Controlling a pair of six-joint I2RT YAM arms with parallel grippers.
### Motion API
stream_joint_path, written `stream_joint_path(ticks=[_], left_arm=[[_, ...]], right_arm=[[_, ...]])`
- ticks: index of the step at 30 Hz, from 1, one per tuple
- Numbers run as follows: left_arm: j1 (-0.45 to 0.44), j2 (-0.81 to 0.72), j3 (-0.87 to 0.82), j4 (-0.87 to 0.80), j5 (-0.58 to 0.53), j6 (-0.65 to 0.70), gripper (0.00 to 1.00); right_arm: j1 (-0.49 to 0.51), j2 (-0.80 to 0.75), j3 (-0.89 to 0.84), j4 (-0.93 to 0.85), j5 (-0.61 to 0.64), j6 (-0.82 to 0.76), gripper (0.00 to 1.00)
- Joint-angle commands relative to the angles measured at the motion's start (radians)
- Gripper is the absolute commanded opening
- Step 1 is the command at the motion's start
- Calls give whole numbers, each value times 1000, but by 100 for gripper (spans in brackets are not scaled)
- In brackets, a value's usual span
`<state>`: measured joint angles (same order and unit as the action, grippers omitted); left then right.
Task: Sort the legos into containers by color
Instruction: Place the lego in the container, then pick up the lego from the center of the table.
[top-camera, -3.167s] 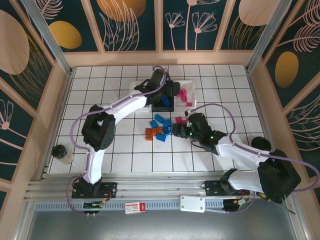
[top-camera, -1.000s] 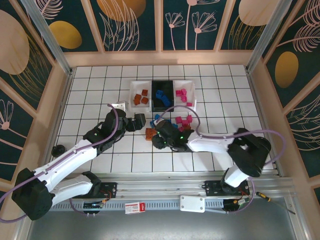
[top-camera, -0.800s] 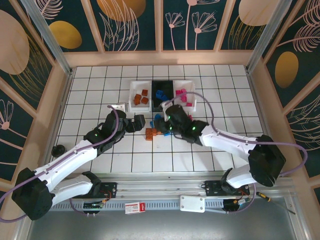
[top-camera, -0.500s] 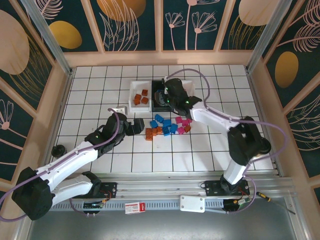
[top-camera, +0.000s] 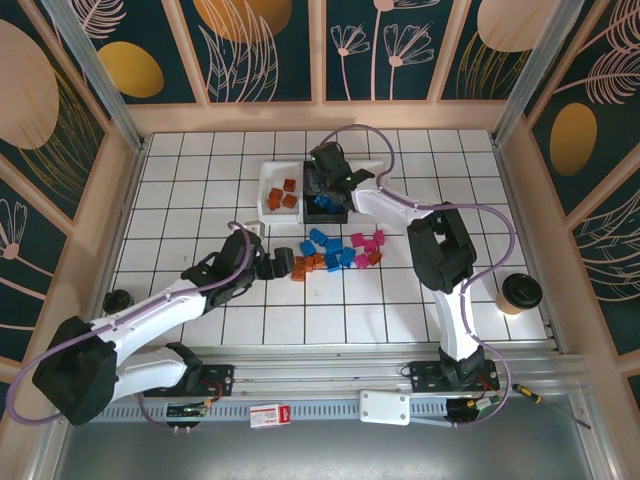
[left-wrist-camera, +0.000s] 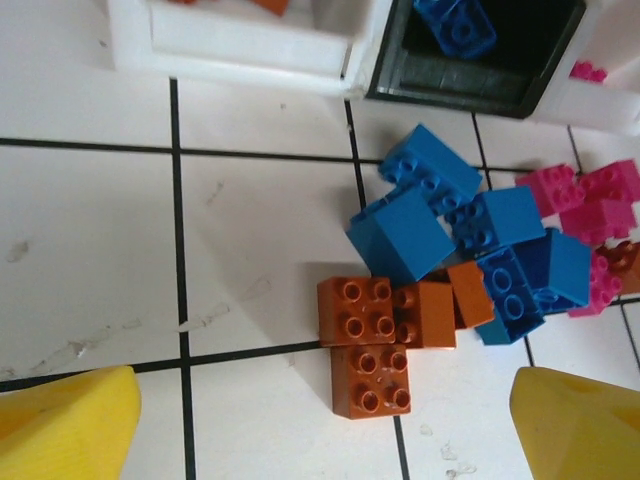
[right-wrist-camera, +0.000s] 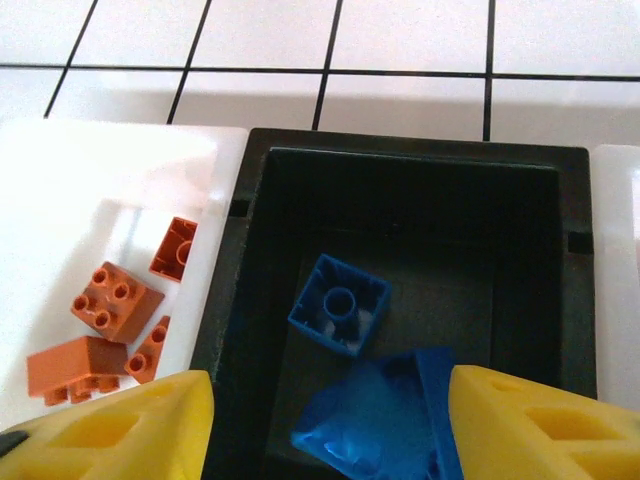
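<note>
A loose pile of legos lies mid-table: blue (top-camera: 320, 240), orange-brown (top-camera: 303, 266) and pink (top-camera: 366, 245). My left gripper (top-camera: 284, 264) stands open just left of the pile. In the left wrist view, its yellow fingertips (left-wrist-camera: 62, 425) straddle two orange bricks (left-wrist-camera: 365, 340) lying ahead of the left gripper (left-wrist-camera: 320, 435). My right gripper (top-camera: 322, 188) hovers open over the black container (top-camera: 342, 212). A blurred blue brick (right-wrist-camera: 385, 420) is beneath the right gripper (right-wrist-camera: 330, 425), beside an upturned blue one (right-wrist-camera: 338, 305). The left white container (top-camera: 266, 196) holds orange bricks (right-wrist-camera: 105, 300).
The right white container (top-camera: 386, 205) sits behind the right arm, against the black one. A paper cup (top-camera: 521, 292) stands at the right and a dark cup (top-camera: 117, 299) at the left. A white box with a red label (top-camera: 269, 415) lies on the front rail.
My right arm swung from the pile up to the black container and opened, letting go of a blue brick. My left gripper moved right, up to the orange bricks.
</note>
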<state>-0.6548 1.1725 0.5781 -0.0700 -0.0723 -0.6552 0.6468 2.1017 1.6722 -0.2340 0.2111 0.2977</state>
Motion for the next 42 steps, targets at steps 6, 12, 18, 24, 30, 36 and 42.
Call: stream_joint_path(ticks=[6,12,18,24,30,36,42], left_arm=[[-117,166,38,53,8,45,84],[-139,263,61,63,-22,68,78],[-154,364,101,75,-41,87,74],[-153,433,133,103,-54,103,63],[-153,434,123,108,-41,88,46],[-155,309,57,85,-29,46,33],[-140,176,76,4,-109,52,34]], right_arm=[[-4,-154,-150,81,-12,37,69],[-6,-251,-288,136,-17,50,69],[-6,-301,-352,160,-16,58,69],[-6,-348,-393,177,-25,64,69],[-6,-392,-444,192,-22,74,70],[-6,-452,-538,225,-29,105,69],[-7,-573,-683,272,-52,153,69]])
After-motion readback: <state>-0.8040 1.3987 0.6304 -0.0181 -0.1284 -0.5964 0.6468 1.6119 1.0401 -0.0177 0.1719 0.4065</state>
